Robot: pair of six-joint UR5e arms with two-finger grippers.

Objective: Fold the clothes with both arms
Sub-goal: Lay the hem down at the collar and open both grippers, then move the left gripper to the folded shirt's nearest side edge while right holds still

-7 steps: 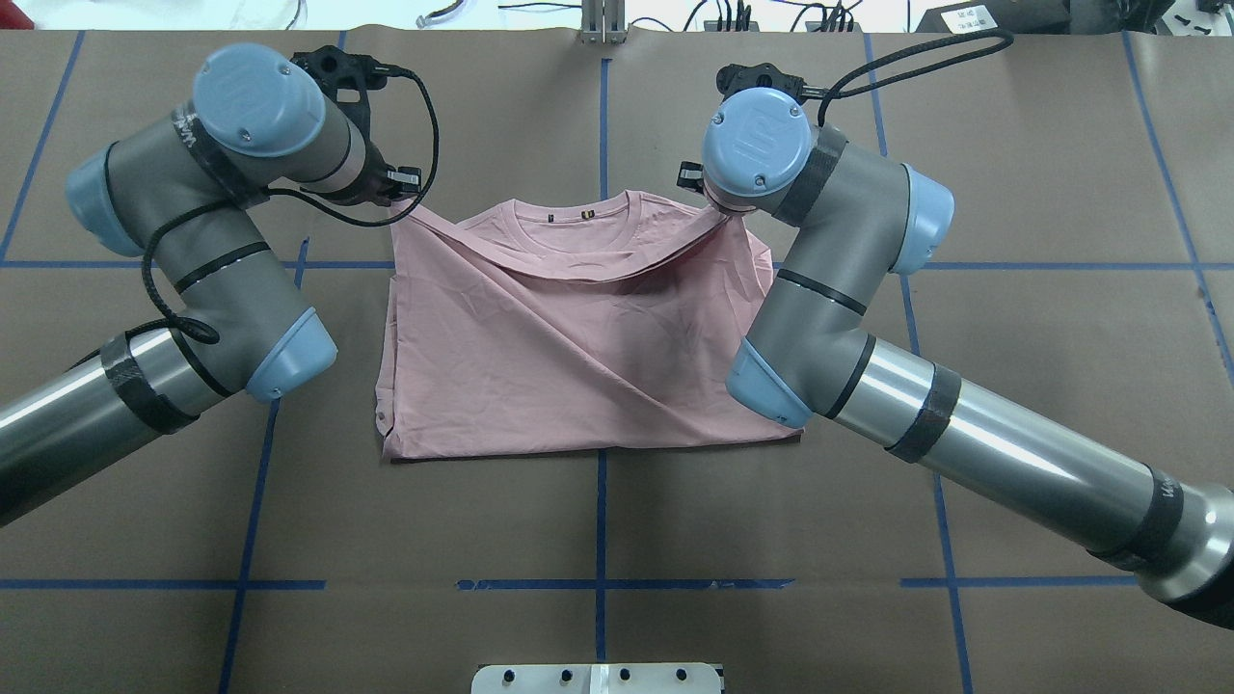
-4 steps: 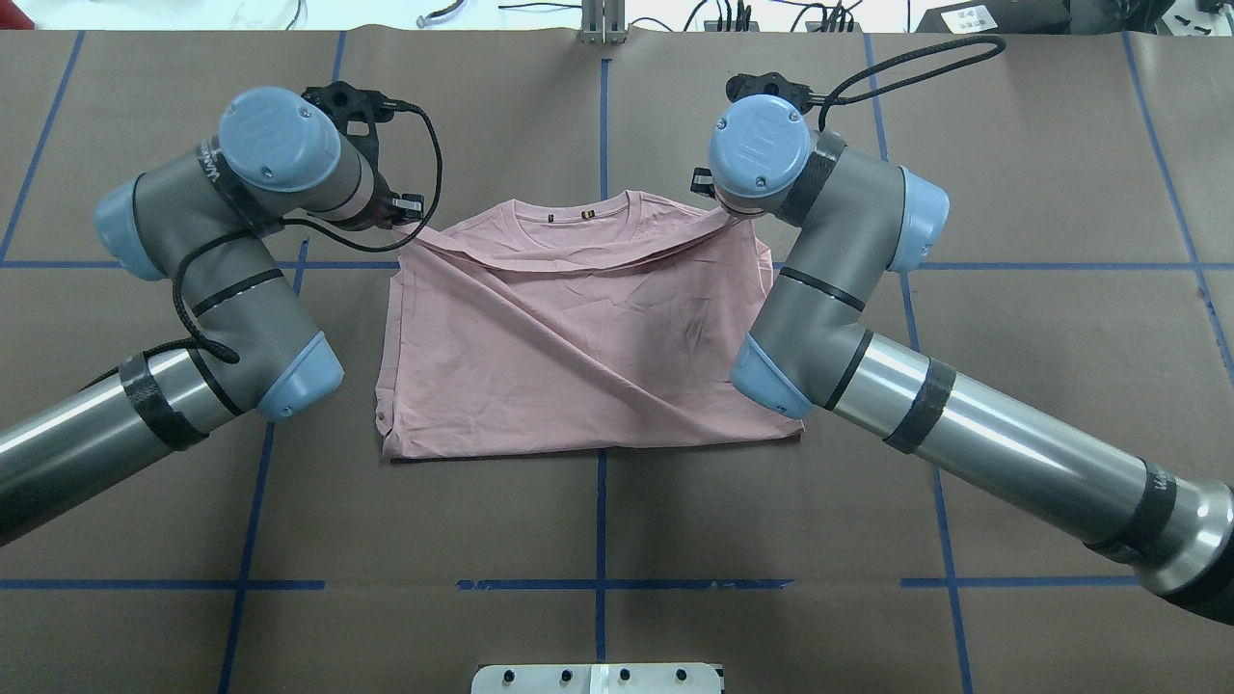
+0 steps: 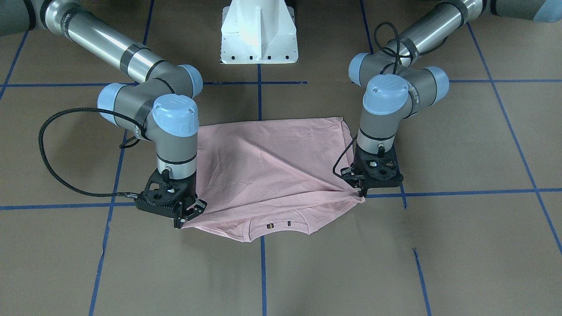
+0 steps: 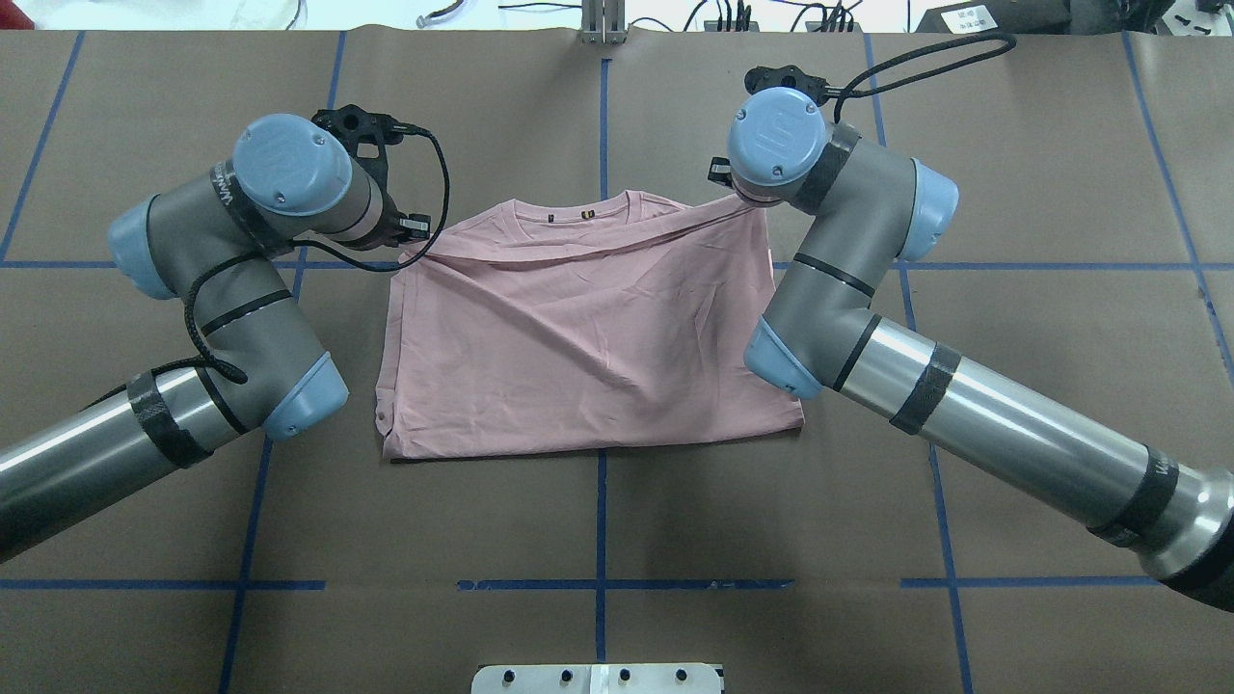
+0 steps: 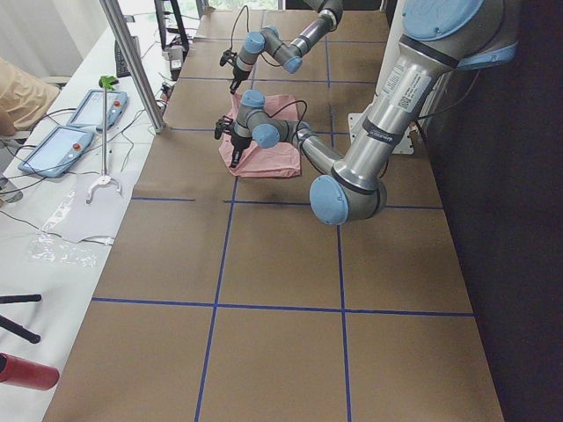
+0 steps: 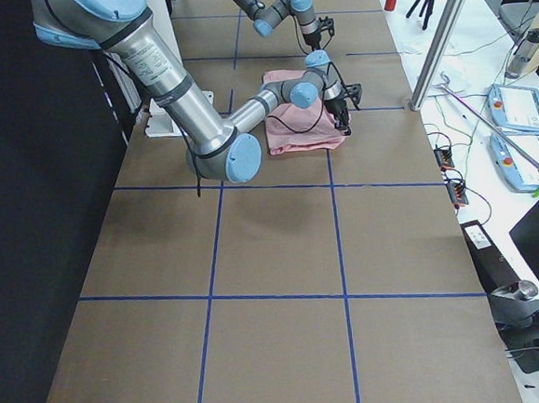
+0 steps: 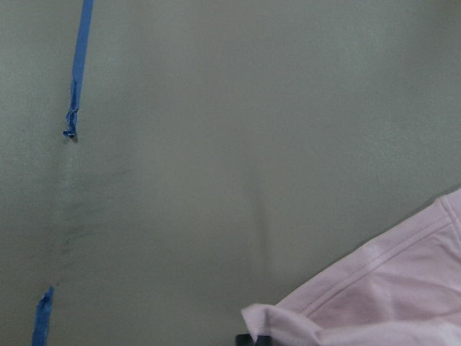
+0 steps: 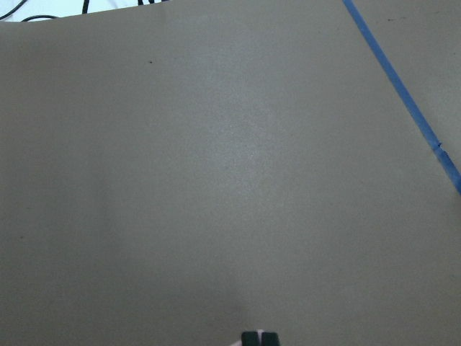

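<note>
The pale pink T-shirt (image 4: pixel 578 347) lies doubled over on the brown table, plain side up, its collar (image 4: pixel 569 214) at the far edge. The doubled-over layer's two corners sit low by the collar, one in each gripper. My left gripper (image 3: pixel 362 193) is shut on the corner at the shirt's (image 3: pixel 263 175) left shoulder. My right gripper (image 3: pixel 182 221) is shut on the opposite corner. In the left wrist view, pink cloth (image 7: pixel 382 295) bunches at the dark fingertips (image 7: pixel 248 339). The right wrist view shows fingertips (image 8: pixel 251 337) pressed together over bare table.
The white pedestal (image 3: pixel 259 35) stands at the robot's side of the table. Blue tape lines (image 4: pixel 601 125) cross the brown surface. A side bench with tablets (image 5: pixel 53 149) and a metal post (image 5: pixel 132 61) runs beyond the far edge.
Both grippers have lowered the raised fold toward the collar. The sagging layer now hangs straighter between them.
</note>
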